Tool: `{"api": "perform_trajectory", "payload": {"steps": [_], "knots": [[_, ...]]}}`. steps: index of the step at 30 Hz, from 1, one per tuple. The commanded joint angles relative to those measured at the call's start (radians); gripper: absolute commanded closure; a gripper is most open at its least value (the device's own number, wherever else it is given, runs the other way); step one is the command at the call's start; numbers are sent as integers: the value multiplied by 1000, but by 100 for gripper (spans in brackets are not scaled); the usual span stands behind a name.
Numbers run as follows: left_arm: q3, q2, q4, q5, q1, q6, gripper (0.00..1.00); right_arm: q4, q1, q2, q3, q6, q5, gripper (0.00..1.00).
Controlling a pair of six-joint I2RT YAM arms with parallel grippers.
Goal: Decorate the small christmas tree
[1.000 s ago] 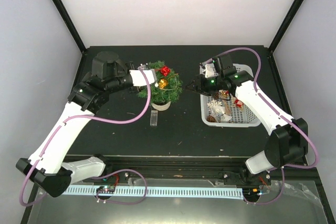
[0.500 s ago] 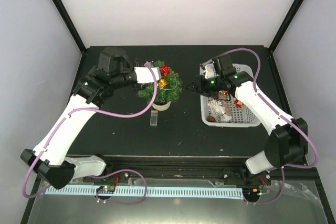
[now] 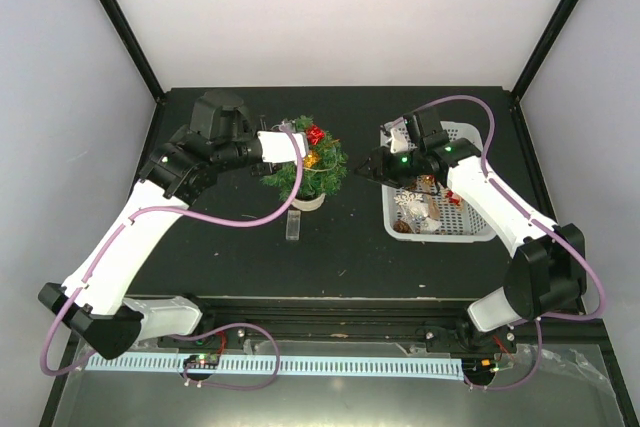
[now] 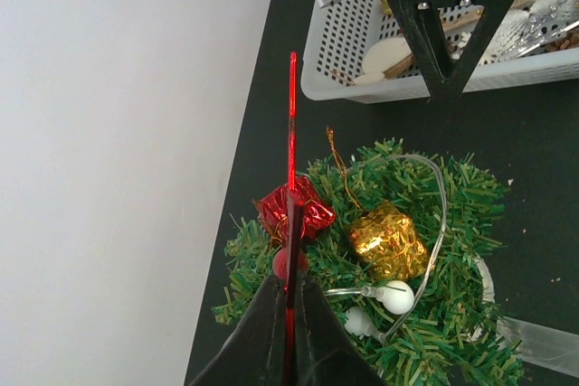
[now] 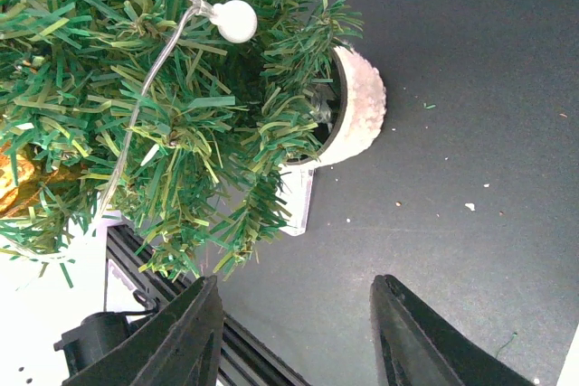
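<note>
The small christmas tree (image 3: pixel 300 175) stands mid-table on a round beige base (image 3: pixel 307 201), with a red foil gift (image 4: pixel 308 210), a gold foil gift (image 4: pixel 387 240) and a string of white bulbs (image 4: pixel 396 296) on it. My left gripper (image 3: pixel 298 150) is over the tree's left side, shut (image 4: pixel 289 282) on a thin flat red ornament (image 4: pixel 292 124) seen edge-on, pointing past the red gift. My right gripper (image 3: pixel 360 164) hangs open just right of the tree, between it and the basket. Nothing lies between its fingers (image 5: pixel 297 282), and the tree's branches (image 5: pixel 181 115) are close on one side.
A white perforated basket (image 3: pixel 470 232) at the right holds several loose ornaments. A small clear plastic piece (image 3: pixel 292 225) lies on the black table just in front of the tree's base. White walls enclose the table at the back and on both sides.
My left arm has swung right, bringing the red ornament over the tree's left side. The right gripper has barely moved, still open.
</note>
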Motion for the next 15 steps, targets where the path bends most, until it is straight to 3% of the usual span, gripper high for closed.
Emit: {"api": "perform_trajectory", "payload": {"steps": [1, 15], "knots": [[21, 1, -11, -35, -12, 15, 99, 22, 2, -15, -6, 7, -10, 53], [17, 11, -11, -38, -18, 7, 98, 22, 2, -9, -5, 4, -10, 53]]}}
